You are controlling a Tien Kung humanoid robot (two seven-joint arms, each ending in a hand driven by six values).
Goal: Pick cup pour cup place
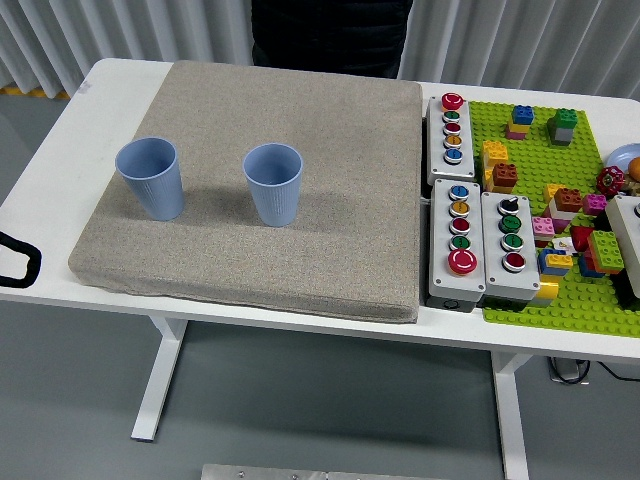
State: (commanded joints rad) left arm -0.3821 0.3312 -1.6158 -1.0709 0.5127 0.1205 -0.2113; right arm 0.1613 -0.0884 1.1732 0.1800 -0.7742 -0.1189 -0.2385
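At the far left edge a bit of the left hand shows by the table's near side; I cannot tell how its fingers stand. Two blue cups, the left cup and the right cup, stand upright and apart on the grey mat. Further right lie three button boxes and a green brick plate with bricks, and a person stands at the far side.

White table on white legs, grey floor beneath, pale ribbed wall panels behind
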